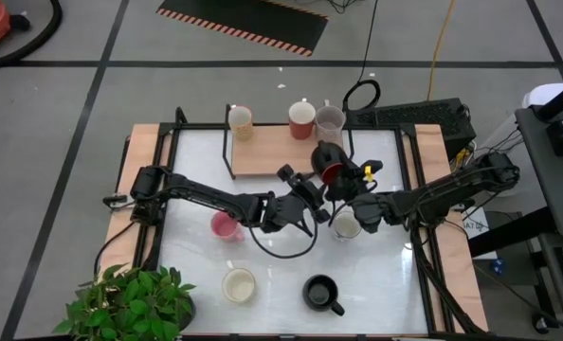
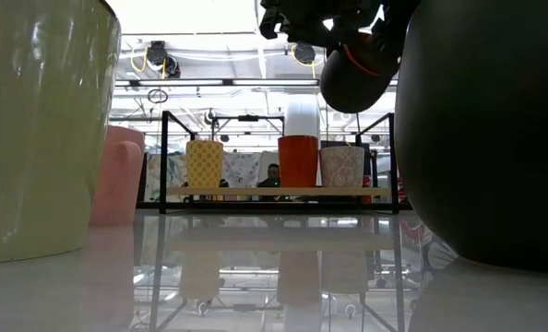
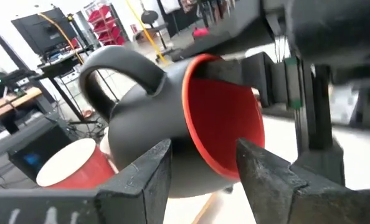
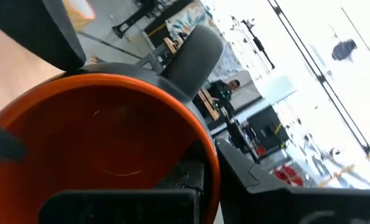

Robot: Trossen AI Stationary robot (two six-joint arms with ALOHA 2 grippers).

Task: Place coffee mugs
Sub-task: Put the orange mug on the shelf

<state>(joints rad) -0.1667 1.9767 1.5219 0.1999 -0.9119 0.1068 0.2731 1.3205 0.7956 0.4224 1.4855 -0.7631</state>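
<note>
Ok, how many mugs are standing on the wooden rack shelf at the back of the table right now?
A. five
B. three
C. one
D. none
B: the high view shows three on the wooden rack shelf: a yellowish mug, a red mug and a grey mug, while the black mug with the red inside hangs above the table between both end effectors.

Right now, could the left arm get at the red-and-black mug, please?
Probably yes: the left gripper's fingers stand open either side of the red-and-black mug, which the right gripper holds by its rim.
</note>
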